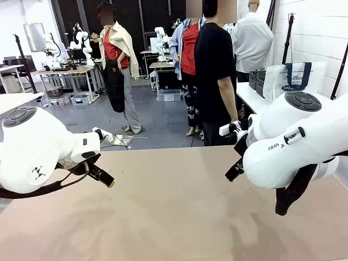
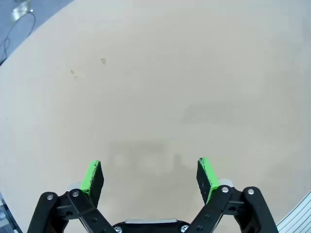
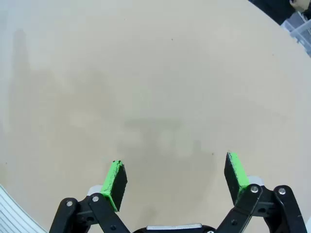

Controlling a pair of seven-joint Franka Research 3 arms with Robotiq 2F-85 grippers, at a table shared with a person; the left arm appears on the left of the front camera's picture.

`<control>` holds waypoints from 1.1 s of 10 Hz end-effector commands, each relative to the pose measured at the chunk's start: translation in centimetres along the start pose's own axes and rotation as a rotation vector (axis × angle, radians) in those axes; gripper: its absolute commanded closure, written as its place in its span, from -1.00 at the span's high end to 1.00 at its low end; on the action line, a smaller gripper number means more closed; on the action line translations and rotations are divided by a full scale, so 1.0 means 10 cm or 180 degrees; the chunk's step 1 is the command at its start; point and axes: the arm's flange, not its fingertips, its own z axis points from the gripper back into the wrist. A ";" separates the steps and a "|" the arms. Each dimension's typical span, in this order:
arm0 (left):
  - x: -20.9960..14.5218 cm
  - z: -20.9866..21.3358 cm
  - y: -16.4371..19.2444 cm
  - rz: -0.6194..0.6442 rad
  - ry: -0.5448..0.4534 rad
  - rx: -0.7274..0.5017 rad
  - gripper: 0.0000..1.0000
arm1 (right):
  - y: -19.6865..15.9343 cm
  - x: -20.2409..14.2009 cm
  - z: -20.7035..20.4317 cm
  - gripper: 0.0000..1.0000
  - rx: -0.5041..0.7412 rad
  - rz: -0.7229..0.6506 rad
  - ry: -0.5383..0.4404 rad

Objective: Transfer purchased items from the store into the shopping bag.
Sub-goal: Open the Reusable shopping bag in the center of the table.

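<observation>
Left wrist view puts the left pincer (image 2: pixel 150 170) spread wide, nothing between its green pads, hovering over the bare tan table (image 2: pixel 155 73). In its own wrist view the right pincer (image 3: pixel 176 175) is likewise released and empty above the same top. Outward, at about two o'clock in the front view, the shopping bag (image 1: pixel 291 80) stands on a white side counter (image 1: pixel 247 97), just beside a dark basket (image 1: pixel 257 80); whether goods lie in that basket is too small to tell. Thin plastic like this should be light, limp and slippery, so a strap handle looks the surest hold, not the sagging wall.
</observation>
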 end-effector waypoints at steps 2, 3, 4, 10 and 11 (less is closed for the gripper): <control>0.00 0.00 0.00 0.0000 -0.0001 0.0000 1.00 | 0.00 0.00 0.00 1.00 0.0000 -0.0001 0.0000; 0.00 0.00 0.00 0.0000 -0.0001 0.0000 1.00 | 0.00 0.00 0.00 1.00 0.0000 -0.0001 0.0000; 0.00 0.00 0.00 0.0000 -0.0001 0.0000 1.00 | 0.00 0.00 0.00 1.00 0.0000 -0.0001 0.0000; 0.00 0.00 0.00 0.0000 -0.0001 0.0000 1.00 | 0.00 0.00 0.00 1.00 0.0000 -0.0001 0.0000; 0.00 0.00 0.00 0.0000 -0.0001 0.0000 1.00 | 0.00 0.00 0.00 1.00 0.0000 -0.0001 0.0000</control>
